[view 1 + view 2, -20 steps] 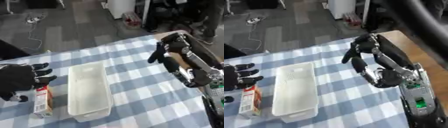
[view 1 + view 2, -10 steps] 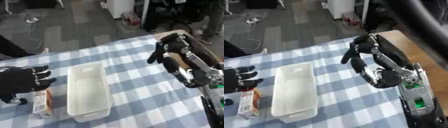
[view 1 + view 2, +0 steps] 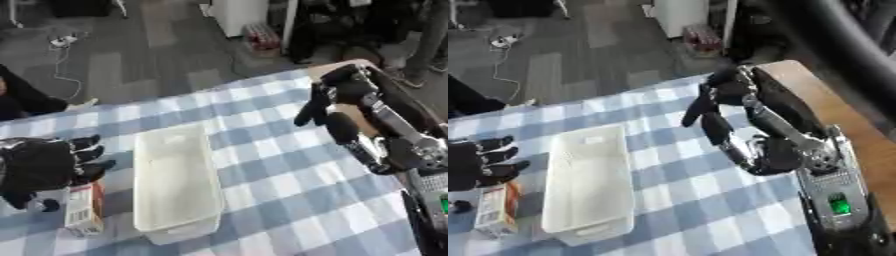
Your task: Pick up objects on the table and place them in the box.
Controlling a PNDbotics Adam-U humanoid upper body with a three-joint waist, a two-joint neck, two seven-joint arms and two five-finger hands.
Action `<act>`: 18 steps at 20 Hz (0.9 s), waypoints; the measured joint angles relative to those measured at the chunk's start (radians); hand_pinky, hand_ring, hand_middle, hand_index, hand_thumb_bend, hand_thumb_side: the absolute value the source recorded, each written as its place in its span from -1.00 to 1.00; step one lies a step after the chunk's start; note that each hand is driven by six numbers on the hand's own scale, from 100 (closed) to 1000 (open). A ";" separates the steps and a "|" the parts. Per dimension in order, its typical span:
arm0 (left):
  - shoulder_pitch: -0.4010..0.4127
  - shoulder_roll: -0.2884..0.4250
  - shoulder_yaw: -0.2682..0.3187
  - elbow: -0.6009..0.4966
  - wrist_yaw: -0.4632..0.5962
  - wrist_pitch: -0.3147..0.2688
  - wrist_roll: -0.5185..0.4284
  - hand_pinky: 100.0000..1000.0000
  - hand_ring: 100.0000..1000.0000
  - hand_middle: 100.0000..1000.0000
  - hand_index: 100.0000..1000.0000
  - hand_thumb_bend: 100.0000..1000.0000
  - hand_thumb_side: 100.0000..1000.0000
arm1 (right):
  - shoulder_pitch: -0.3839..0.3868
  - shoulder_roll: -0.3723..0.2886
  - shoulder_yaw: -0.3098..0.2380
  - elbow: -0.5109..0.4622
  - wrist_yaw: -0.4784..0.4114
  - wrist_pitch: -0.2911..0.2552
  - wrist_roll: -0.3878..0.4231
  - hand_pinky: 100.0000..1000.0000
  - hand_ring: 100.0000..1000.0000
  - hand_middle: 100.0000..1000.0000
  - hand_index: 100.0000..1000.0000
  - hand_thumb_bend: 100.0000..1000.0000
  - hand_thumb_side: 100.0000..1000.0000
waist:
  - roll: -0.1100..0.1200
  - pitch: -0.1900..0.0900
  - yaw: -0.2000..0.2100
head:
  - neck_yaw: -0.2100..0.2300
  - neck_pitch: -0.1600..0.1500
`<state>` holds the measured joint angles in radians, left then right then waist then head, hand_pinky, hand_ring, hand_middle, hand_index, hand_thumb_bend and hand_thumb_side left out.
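**Carton at risk of tipping beside the tray**

Left eye: black left hand over small white-and-orange carton, fingers relaxed, gripping nothing; could topple it against white plastic box.

Right eye: right hand raised, fingers slack, empty.

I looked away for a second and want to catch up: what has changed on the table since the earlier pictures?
The left hand still hangs over the top of the small carton, which it has not grasped. The right hand stays raised over the far right of the checked tablecloth, holding nothing. The white box and the carton lie where they were.
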<state>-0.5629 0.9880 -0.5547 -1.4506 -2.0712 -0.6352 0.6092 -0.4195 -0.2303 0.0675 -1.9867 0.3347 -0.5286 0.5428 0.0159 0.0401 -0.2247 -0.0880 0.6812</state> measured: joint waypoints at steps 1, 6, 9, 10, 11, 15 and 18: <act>0.000 -0.004 -0.001 0.001 -0.004 0.002 0.002 0.54 0.59 0.78 0.77 -0.35 0.61 | 0.000 0.000 0.000 0.000 0.000 0.000 0.000 -0.49 -0.55 -0.47 0.10 -1.00 1.00 | 0.000 0.000 0.000 | 0.000 0.000; 0.005 -0.013 -0.008 0.013 -0.008 0.008 0.008 0.52 0.57 0.76 0.77 -0.36 0.61 | 0.000 0.000 0.000 0.000 0.000 -0.002 0.002 -0.49 -0.55 -0.47 0.10 -1.00 1.00 | 0.000 0.001 0.000 | 0.000 0.000; 0.009 -0.019 -0.015 0.022 -0.007 0.009 0.009 0.50 0.55 0.75 0.77 -0.40 0.63 | -0.003 0.000 0.000 0.000 0.000 -0.002 0.002 -0.49 -0.55 -0.47 0.10 -1.00 1.00 | 0.000 0.004 -0.001 | 0.000 0.000; 0.010 -0.023 -0.019 0.026 -0.005 0.009 0.009 0.49 0.54 0.75 0.78 -0.42 0.63 | -0.003 0.000 0.000 0.000 -0.001 -0.002 0.002 -0.49 -0.55 -0.47 0.10 -1.00 1.00 | 0.000 0.004 -0.001 | 0.000 0.000; 0.010 -0.025 -0.022 0.030 -0.003 0.009 0.009 0.48 0.54 0.75 0.78 -0.42 0.63 | -0.003 0.000 0.000 0.000 -0.001 -0.002 0.002 -0.49 -0.55 -0.47 0.09 -1.00 1.00 | 0.000 0.004 -0.001 | 0.000 0.000; 0.014 -0.032 -0.033 0.040 0.015 0.009 0.009 0.46 0.52 0.74 0.76 -0.46 0.64 | -0.003 0.000 0.001 0.000 -0.001 -0.002 0.002 -0.49 -0.55 -0.47 0.09 -1.00 1.00 | 0.000 0.004 -0.002 | 0.000 0.001; 0.018 -0.033 -0.036 0.044 0.032 0.009 0.009 0.44 0.50 0.71 0.67 -0.74 0.80 | -0.003 0.000 0.001 0.000 -0.001 -0.002 0.002 -0.49 -0.54 -0.47 0.09 -1.00 1.00 | 0.000 0.004 -0.002 | 0.000 0.001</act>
<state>-0.5452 0.9552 -0.5908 -1.4070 -2.0395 -0.6261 0.6183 -0.4226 -0.2301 0.0680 -1.9867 0.3333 -0.5303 0.5448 0.0155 0.0441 -0.2267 -0.0880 0.6819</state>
